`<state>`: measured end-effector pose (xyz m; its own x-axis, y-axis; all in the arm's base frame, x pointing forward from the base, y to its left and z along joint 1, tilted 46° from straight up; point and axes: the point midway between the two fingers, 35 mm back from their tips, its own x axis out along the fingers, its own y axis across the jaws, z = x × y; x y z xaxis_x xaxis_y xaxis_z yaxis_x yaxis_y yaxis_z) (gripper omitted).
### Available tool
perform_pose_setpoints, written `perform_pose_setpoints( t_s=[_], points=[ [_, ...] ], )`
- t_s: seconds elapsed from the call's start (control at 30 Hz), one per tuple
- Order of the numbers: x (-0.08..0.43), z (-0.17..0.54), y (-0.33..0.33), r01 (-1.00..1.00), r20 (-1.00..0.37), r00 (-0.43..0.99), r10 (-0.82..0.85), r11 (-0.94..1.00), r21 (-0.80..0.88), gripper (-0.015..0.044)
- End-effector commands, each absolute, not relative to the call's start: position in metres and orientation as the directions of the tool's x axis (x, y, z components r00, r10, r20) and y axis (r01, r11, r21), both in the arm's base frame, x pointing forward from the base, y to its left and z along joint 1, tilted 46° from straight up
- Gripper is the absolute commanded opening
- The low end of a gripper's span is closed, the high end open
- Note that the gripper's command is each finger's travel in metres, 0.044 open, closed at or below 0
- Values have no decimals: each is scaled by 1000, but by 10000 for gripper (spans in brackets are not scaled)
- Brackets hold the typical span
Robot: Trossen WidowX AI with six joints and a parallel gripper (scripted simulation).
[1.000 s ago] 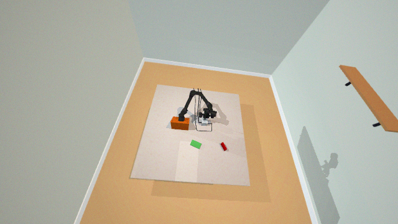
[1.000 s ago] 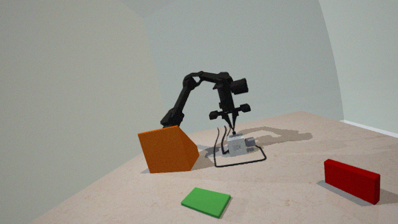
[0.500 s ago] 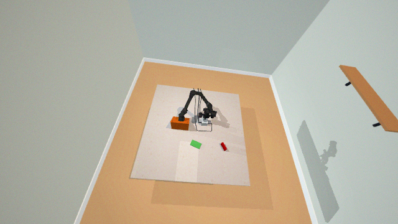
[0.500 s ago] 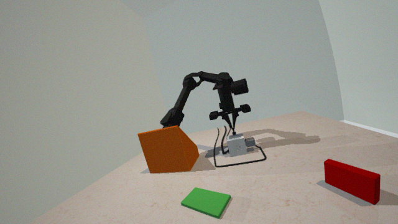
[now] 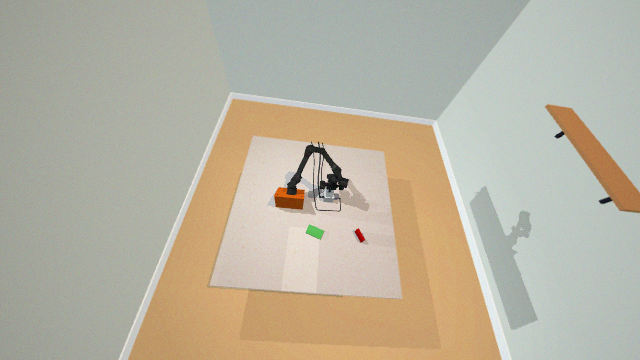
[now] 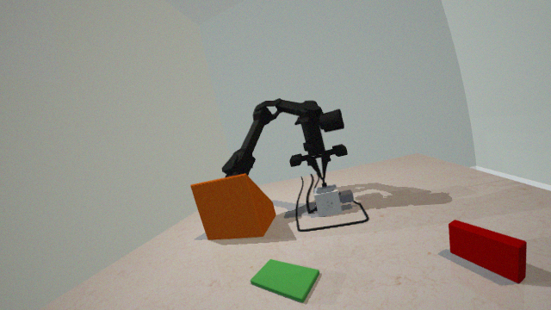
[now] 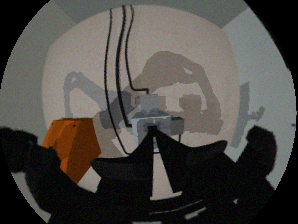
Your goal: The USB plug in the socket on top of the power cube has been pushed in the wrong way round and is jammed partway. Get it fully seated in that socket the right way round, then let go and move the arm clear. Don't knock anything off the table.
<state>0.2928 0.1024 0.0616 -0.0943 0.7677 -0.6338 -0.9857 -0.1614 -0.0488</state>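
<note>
The white power cube [image 6: 328, 203] [image 7: 143, 138] stands on the table with grey plugs and black cables at its sides. In the top view the cube [image 5: 328, 194] is partly under the arm. My gripper [image 6: 324, 184] [image 7: 153, 132] points down over the cube's top face, its fingertips together on the small dark USB plug. The plug is mostly hidden by the fingertips, right at the top of the cube. How deep it sits in the socket and which way round it is cannot be told.
An orange block [image 5: 289, 201] [image 6: 228, 211] [image 7: 73, 145] stands by the arm's base. A green slab [image 5: 315, 232] [image 6: 286, 279] lies flat, and a red block [image 5: 360, 235] [image 6: 486, 251] stands on edge. A black cable [image 6: 331, 226] loops around the cube's near side.
</note>
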Motion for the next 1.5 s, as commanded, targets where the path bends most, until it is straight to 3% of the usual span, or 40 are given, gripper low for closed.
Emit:
perform_pose_setpoints(
  t_s=[0.0,1.47],
  points=[
    [293,62,103,-987,-630,-93,771,-157,-46,0],
    [293,58,107,-987,-630,-93,771,-157,-46,0]
  ],
)
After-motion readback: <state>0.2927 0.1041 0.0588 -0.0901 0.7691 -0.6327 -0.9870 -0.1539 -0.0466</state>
